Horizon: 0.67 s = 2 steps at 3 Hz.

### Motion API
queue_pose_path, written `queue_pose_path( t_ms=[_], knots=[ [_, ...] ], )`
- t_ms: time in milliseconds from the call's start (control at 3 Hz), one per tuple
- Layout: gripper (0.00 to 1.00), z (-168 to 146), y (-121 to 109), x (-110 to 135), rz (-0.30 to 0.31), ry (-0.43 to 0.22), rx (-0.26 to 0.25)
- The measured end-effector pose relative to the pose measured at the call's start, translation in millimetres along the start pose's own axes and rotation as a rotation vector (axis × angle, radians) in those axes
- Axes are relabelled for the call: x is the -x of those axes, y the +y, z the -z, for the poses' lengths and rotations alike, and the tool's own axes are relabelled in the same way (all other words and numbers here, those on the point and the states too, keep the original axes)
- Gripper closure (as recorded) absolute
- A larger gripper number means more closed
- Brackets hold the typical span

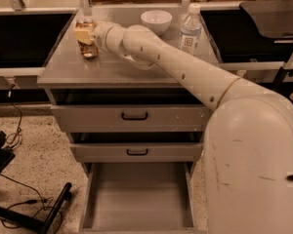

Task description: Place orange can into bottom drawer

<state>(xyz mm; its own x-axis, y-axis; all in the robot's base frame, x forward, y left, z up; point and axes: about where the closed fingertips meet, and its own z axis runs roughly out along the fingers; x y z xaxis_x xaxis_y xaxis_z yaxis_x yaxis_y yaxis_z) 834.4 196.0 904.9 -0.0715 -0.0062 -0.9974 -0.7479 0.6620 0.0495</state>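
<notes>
Far left, on the speckled floor (39, 165): loose black cables (12, 130) and a dark angled stand leg (53, 208).

Left rear of the flat grey metal cabinet top (112, 69): small metal orange can (89, 48) with a silver top, upright, near the top's left edge. Pale two-finger gripper (84, 34) at the can's upper part, one pad across its front, still closing on it. Can high on the cabinet, well apart from the drawers below.

Centre, under the cabinet top: two shallow grey drawers with black handles, the upper drawer (134, 117) above the middle drawer (136, 152), fronts toward the camera. Beneath these, the deep grey metal bottom drawer (136, 199), pulled out toward the camera, plain grey floor exposed.

Centre rear of the cabinet top: round white bowl (156, 21), just behind the arm. To its right: clear plastic water bottle (190, 30) with a white cap and a pale label, upright, near the bowl but apart from it.

Cream-coloured jointed robot arm (176, 62), slanting from the gripper at upper left across the cabinet top, down to the bulky cream robot body (254, 165) at lower right, covering the cabinet's right front corner.
</notes>
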Motion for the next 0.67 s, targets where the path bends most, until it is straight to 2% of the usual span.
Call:
queue_pose_path(
  t_ms=[333, 667],
  knots=[
    [0.89, -4.5, 9.9, 2.2, -0.008, -0.006, 0.015],
    [1.00, -4.5, 9.8, 2.2, -0.008, -0.006, 0.015]
  ],
)
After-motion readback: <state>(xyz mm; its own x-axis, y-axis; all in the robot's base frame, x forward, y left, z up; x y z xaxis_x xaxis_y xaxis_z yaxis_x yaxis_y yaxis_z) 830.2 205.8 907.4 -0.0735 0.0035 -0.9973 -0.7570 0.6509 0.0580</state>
